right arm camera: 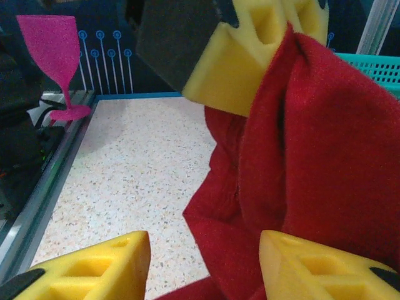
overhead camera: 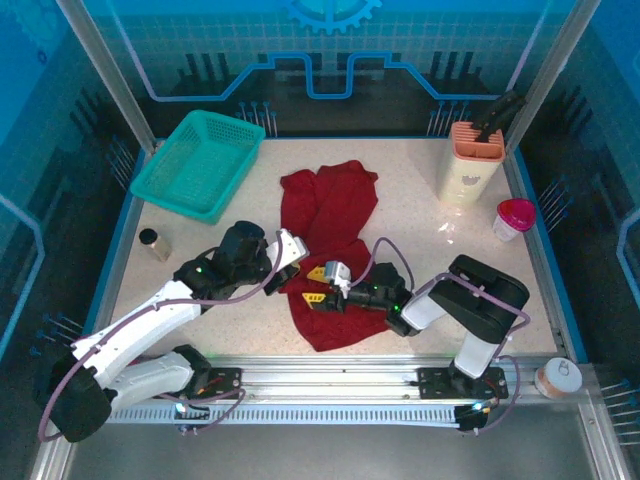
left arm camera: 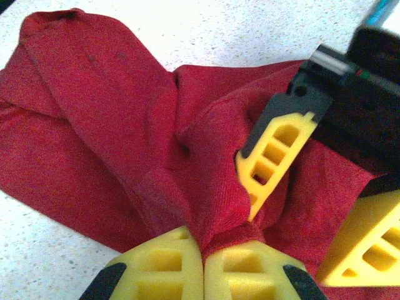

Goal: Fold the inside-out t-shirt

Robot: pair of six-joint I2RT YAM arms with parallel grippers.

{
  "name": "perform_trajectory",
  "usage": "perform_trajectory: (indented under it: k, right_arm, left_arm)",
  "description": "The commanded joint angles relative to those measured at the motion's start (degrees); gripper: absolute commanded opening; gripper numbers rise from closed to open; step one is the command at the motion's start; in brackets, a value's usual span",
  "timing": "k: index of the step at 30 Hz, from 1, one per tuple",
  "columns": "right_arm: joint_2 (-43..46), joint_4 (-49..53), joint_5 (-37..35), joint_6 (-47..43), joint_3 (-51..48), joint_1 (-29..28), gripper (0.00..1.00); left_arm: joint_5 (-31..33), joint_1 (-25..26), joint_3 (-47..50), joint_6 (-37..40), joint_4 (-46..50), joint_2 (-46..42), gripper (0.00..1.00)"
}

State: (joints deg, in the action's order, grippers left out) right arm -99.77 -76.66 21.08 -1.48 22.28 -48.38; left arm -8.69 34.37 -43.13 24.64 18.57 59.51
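The t-shirt (overhead camera: 330,235) lay on the middle of the tabletop (overhead camera: 420,240), stretched from far to near. A basket (overhead camera: 200,165) sat at the far left corner, well apart from the shirt. A small jar (overhead camera: 152,243) stood nearer, by the left edge. At the far right stood a holder (overhead camera: 473,160) with a tool sticking out of it, and a lidded cup (overhead camera: 514,218) stood just nearer and to its right. A roll of tape (overhead camera: 557,377) rested on the front rail (overhead camera: 330,375) at the right end. The left claw (left arm camera: 203,256) met the shirt's near left edge, pinched on a fold. The right claw (overhead camera: 318,285) lay just beside it over the shirt, reaching in from the right, fingers apart.
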Motion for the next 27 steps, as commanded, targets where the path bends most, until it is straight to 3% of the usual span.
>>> perform_trajectory:
  k: [1,4,9,10,13,15,16,18,22,25,27]
  right_arm:
    - [-3.20,-4.90,-6.18,5.70,3.16,-2.93,0.51]
    - [-6.44,-4.90,-12.42,14.21,6.47,-4.85,0.53]
    - [-7.83,-4.90,-24.40,18.02,7.69,-5.43,0.51]
    - [-7.65,-4.90,-25.85,17.91,7.45,-5.39,0.46]
    - [-6.84,-4.90,-32.79,18.53,5.75,-5.36,0.11]
    - [-6.18,-4.90,-37.44,19.59,3.82,-5.49,0.00]
    - [-5.75,-4.90,-38.33,19.96,2.84,-5.41,0.00]
    - [-3.95,-4.90,-35.14,20.50,1.02,-5.17,0.00]
    - [3.49,-4.86,-20.35,17.17,-4.16,-4.52,0.00]
    - [12.25,-0.81,-24.39,18.90,-10.51,-3.76,0.00]
    - [20.64,12.54,-23.88,21.77,-11.58,-0.97,0.00]
  left_arm:
    - [-3.75,-0.47,-0.88,-4.97,0.97,-0.97,0.00]
    - [-4.49,-0.50,-1.14,-6.82,0.47,-1.06,0.00]
    - [-5.55,-0.45,-1.92,-9.46,0.76,-0.77,0.00]
    - [-5.65,-0.46,-1.94,-9.45,0.87,-0.88,0.00]
    - [-3.33,-0.45,-1.00,-9.36,-0.38,-1.34,0.00]
    - [-0.60,-0.53,-1.44,-10.26,-0.60,-1.50,0.00]
    - [-0.54,-0.56,-1.87,-10.39,-0.18,-1.58,0.00]
    - [0.97,-0.62,-2.29,-10.14,0.51,-1.64,0.00]
    - [5.85,-2.29,-1.77,-11.31,-0.48,-0.70,0.00]
    - [-1.32,-7.55,-1.17,-14.46,-2.51,1.39,0.00]
    - [-2.22,-8.19,-0.54,-13.73,-3.51,3.16,0.00]
